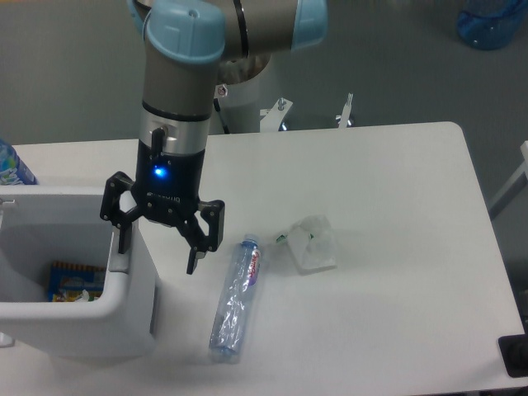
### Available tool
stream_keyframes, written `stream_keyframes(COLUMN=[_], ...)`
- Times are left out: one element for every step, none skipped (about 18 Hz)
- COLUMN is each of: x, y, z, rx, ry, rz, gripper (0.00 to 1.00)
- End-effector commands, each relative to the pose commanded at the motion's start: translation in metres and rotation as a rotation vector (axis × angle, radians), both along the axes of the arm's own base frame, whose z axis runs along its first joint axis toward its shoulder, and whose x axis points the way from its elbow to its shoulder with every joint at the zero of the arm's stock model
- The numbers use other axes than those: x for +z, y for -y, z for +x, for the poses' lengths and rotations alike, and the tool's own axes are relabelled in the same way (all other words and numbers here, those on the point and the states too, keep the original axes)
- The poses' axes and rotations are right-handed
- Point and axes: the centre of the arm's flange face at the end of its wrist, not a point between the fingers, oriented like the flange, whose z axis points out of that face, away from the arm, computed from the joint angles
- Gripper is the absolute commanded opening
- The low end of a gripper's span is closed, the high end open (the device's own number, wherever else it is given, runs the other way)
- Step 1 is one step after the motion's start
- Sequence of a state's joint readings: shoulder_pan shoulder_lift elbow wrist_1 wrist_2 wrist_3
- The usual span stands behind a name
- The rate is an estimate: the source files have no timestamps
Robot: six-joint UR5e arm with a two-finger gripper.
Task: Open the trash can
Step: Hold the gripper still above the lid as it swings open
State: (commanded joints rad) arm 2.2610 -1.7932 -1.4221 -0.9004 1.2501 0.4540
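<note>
From my feed the trash can [124, 309] sits open, my tool [158, 253] spread wide, one finger [124, 239] maybe touching its rim.

A robotics lab: an arm [177, 99] bolted behind a plain white counter [388, 272] mid-frame, on bare grey floor [396, 58].
</note>
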Motion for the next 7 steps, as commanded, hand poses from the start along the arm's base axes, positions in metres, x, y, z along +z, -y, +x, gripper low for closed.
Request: stream_keyframes(x=[0.000, -0.002, -0.004, -0.007, -0.009, -0.010, -0.013], y=[0.005, 0.007, 0.010, 0.013, 0.015, 0.018, 0.022], z=[-0.009, -0.013, -0.017, -0.020, -0.023, -0.028, -0.035], rx=[0.017, 0.028, 0.032, 0.027, 0.016, 0.009, 0.009], ry=[-0.019, -0.046, -0.074, -0.103, -0.135, -0.160, -0.167], rz=[-0.012, -0.036, -0.068, -0.104, -0.134, -0.158, -0.170], gripper=[1.00, 1.00, 1.00, 1.00, 1.00, 1.00, 1.00])
